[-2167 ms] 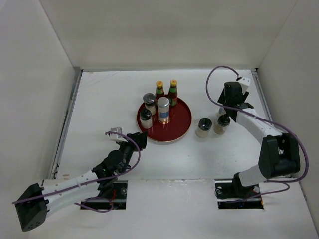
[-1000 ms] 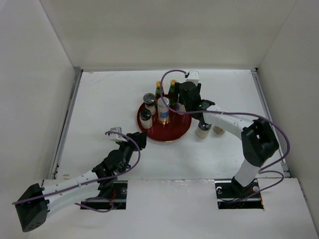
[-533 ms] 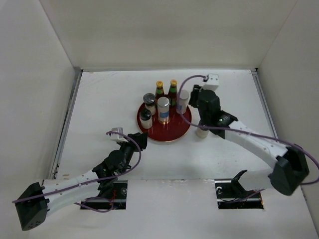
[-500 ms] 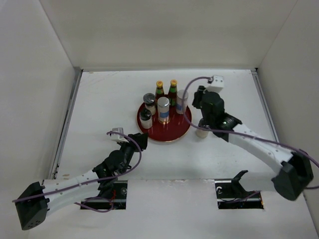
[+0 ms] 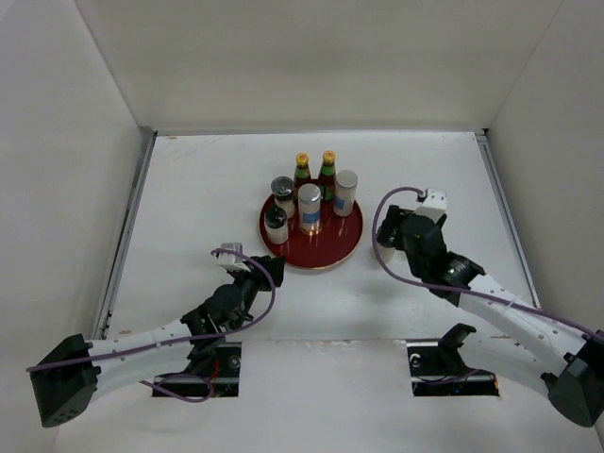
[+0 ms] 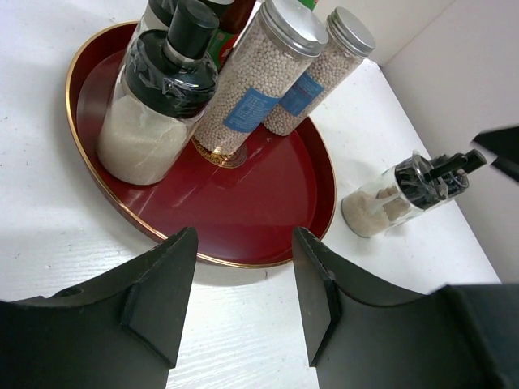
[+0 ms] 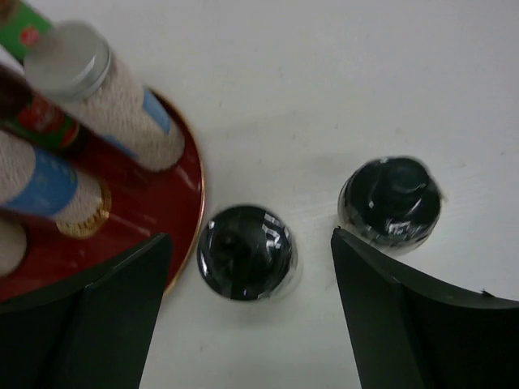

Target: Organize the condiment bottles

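White desk [image 5: 189, 189], walled on three sides. Round red tray [image 5: 330, 247] about midway between the left and right edges, nearer the far edge than the near one. Upright on the tray, six condiment bottles: at its far rim, side by side, first yellow-capped sauce bottle [image 5: 302, 172] and second yellow-capped sauce bottle [image 5: 328, 170]; just right of those, right silver-topped cylinder [image 5: 346, 192] of pale beads with a blue label; near the tray's middle, central silver-topped cylinder [image 5: 310, 208], same filling and label; on the tray's left side, far dark-lidded jar [image 5: 283, 193] and near dark-lidded jar [image 5: 276, 225], white powder in the latter. Off the tray, on bare desk toward the right edge, two more: first spice jar [image 7: 246, 251], dark-lidded, just beside the tray's right rim, and second spice jar [image 7: 392, 201], further right, apart from the first. Right claw [image 7: 250, 237] released, hovering over those two, fingers spread wide, first spice jar below the gap, no contact visible. Left claw [image 6: 239, 296] likewise released and empty, low over the desk between the tray's near rim and the near edge, pointing at the tray.
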Tool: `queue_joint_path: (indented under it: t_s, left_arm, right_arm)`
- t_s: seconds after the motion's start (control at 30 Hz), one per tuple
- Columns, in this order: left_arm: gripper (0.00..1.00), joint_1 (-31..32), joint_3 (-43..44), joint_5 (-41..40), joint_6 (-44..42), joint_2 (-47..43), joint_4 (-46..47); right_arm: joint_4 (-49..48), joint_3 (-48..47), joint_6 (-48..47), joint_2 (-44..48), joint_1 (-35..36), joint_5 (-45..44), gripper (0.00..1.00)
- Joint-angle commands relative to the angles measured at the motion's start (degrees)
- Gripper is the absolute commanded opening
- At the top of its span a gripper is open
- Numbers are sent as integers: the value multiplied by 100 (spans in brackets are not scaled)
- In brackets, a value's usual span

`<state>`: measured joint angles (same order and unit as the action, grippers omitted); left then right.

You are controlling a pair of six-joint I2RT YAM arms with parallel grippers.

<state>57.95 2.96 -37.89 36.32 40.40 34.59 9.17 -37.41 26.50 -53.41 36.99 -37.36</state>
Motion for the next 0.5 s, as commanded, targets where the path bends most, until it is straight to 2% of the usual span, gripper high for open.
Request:
queue_joint_path:
  t_s: [0.0, 0.17, 0.37, 0.47]
  left_arm:
    - [48, 45, 55, 45, -46, 12, 347]
    - [49, 45, 38, 45, -28, -41, 356]
    - [49, -17, 3, 45, -37, -129, 347]
    - [49, -8, 11, 45, -46, -120, 356]
  right_arm:
    - [182, 49, 110, -99, 251, 185, 88]
    - [-37, -56, 13, -591, 243, 431, 91]
    - [-328, -223, -154, -1267, -82, 598, 92]
    - [-459, -258, -172, -1567, -100, 660, 86]
